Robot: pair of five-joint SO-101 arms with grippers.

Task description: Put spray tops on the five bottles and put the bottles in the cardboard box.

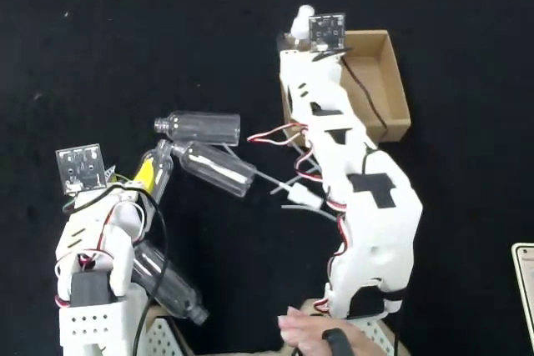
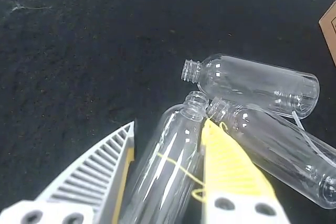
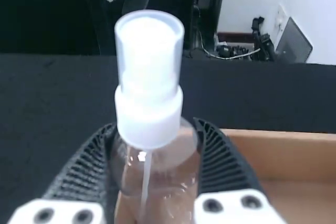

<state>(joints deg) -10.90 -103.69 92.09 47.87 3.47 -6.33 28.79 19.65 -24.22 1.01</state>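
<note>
One bottle is held, by the right claw. The left claw [image 2: 168, 124] is part open over an uncapped bottle [image 2: 176, 161], which is seen between the white finger [image 2: 100, 177] and the yellow finger [image 2: 231, 177], its neck pointing away from the wrist. Its mouth is nearly touched by the neck of a second bare bottle [image 2: 278, 145], which is laid on the black counter [image 2: 79, 51]. A third bare bottle [image 2: 252, 82] is laid just beside that one. A fourth bare bottle [image 1: 171, 281] is seen lying beside the left arm's base. The right claw [image 3: 155, 127] is clamped on a capped bottle [image 3: 157, 182], which is fitted with a white spray top [image 3: 149, 51] and held upright at a corner of the cardboard box [image 1: 388, 81]. Loose spray tops [image 1: 302, 196] are laid on the counter between the arms.
</note>
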